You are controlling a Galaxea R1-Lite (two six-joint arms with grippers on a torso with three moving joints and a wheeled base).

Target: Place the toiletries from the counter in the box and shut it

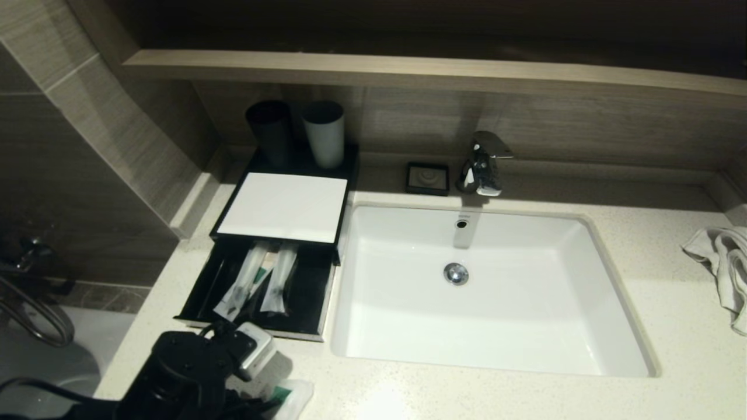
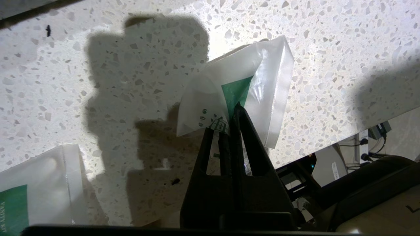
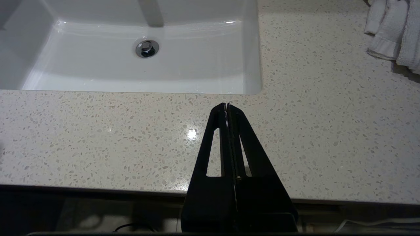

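**Arms and tools, current pose**

Left arm: low at the near left, wrist bent down toward the counter [image 1: 525, 385]. Left tool [image 2: 233, 111]: fingers pressed together, pinching the pouch [image 2: 242, 82]. Right arm: out of the head view; right tool [image 3: 227, 106] fingers together, holding nothing, poised above the counter.

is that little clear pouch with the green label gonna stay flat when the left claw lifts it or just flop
Probably flop: the pouch already folds where the left claw, shut on it, pinches it. It looks thin and light. The glossy film may slip, so a firm pinch seems wise.
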